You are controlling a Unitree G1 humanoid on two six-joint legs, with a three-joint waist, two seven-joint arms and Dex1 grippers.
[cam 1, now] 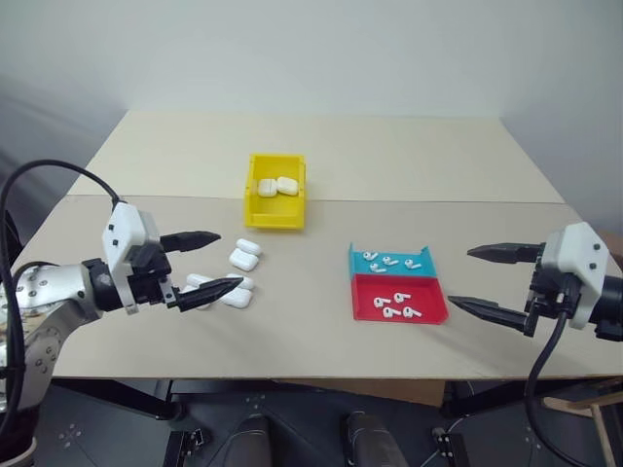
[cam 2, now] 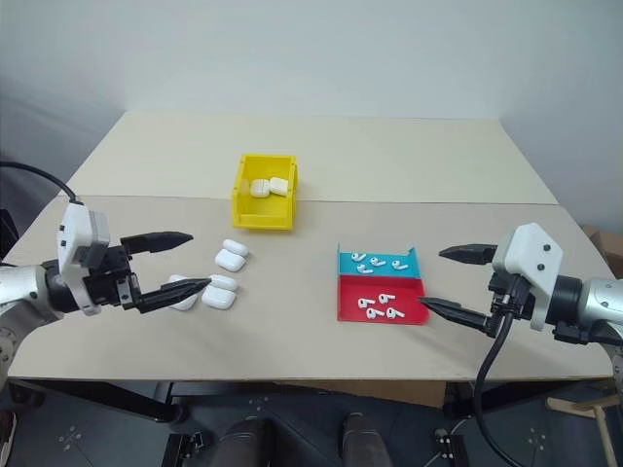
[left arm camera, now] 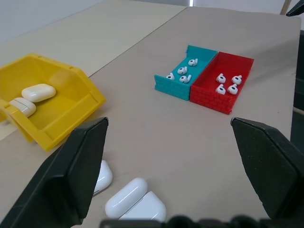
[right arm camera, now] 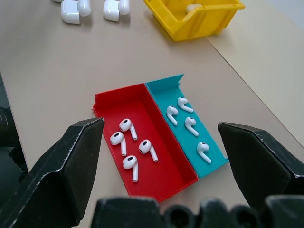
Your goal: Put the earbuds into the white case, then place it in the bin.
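Note:
Several white cases lie open in a loose group left of the table's middle. My left gripper hovers open right beside them, its lower fingertip over the nearest case, with nothing between its fingers. The earbuds lie in two shallow trays: several in the red tray and several more earbuds in the teal tray. My right gripper stands open just right of the trays, holding nothing. The yellow bin sits behind the loose cases with cases inside.
The two trays stand side by side, touching, right of the table's middle. A seam runs across the tabletop under the bin. Bare tabletop stretches between the cases and the trays and along the front edge.

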